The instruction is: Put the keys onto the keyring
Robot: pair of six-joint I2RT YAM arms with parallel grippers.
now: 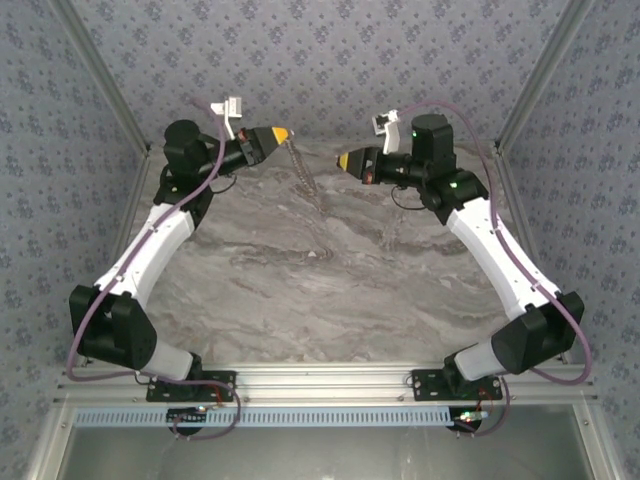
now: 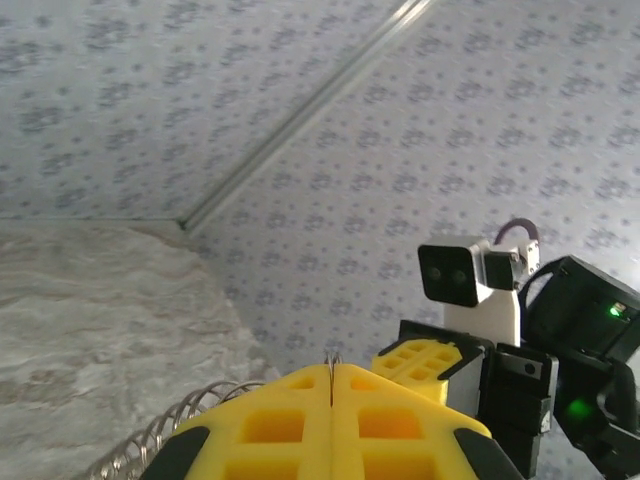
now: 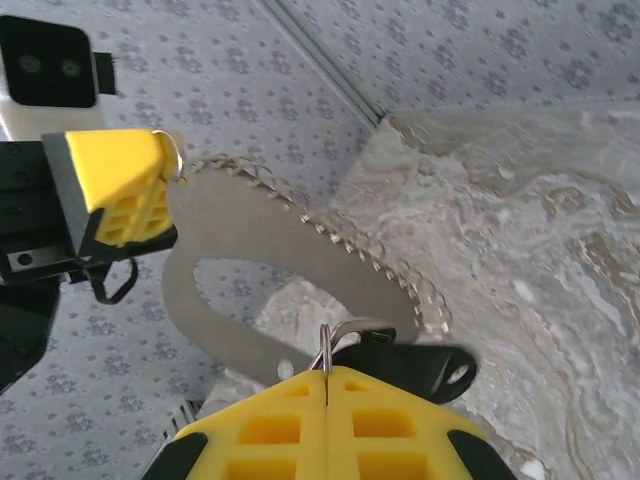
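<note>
Overhead: keyring (image 1: pixel 303 172) dangles toward 5 o'clock from clamped left gripper (image 1: pixel 286 133). Right wrist adds: right gripper (image 3: pixel 327 378) closed on thin wire ring by dark key (image 3: pixel 430 365)

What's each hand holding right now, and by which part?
Left hand pinches the small end ring of the chain. Right hand pinches a thin wire loop by the dark key.

grey oval keyring (image 3: pixel 270 225) hangs from left tool; dark key (image 3: pixel 425 368) by right tool
</note>
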